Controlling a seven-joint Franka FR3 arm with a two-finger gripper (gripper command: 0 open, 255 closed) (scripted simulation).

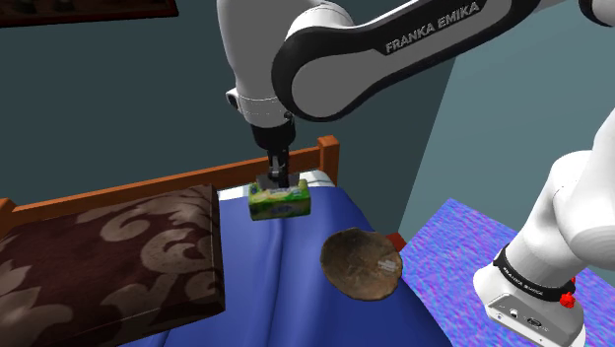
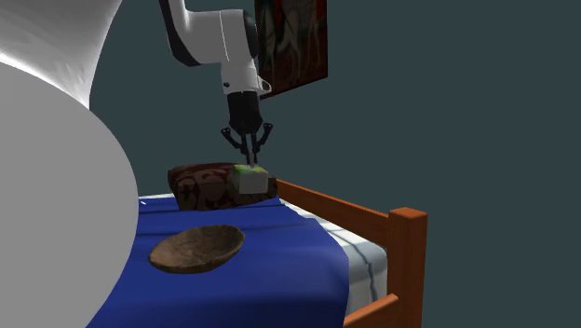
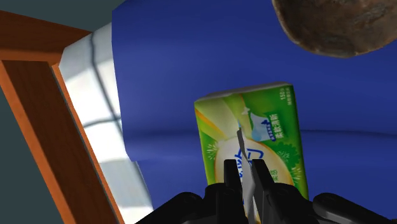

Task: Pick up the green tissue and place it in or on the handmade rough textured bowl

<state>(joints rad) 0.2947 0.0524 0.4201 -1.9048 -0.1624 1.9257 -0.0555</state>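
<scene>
A green tissue box point(image 1: 279, 201) point(image 2: 249, 179) point(image 3: 254, 133) hangs tilted from my gripper point(image 1: 277, 182) point(image 2: 248, 160) point(image 3: 249, 172), whose fingers are shut on the white sheet sticking out of its top. The box seems to be a little above the blue blanket point(image 1: 286, 286), near the bed's wooden end. The brown rough-textured bowl point(image 1: 362, 263) point(image 2: 197, 248) point(image 3: 340, 25) rests on the blanket, apart from the box and nearer the stand.
A dark patterned pillow point(image 1: 108, 256) point(image 2: 205, 184) lies on the bed at the shoulder view's left. The wooden bed frame point(image 1: 328, 158) point(image 2: 407, 224) point(image 3: 32, 83) borders the mattress. A blue patterned rug point(image 1: 463, 246) covers the floor beside the bed.
</scene>
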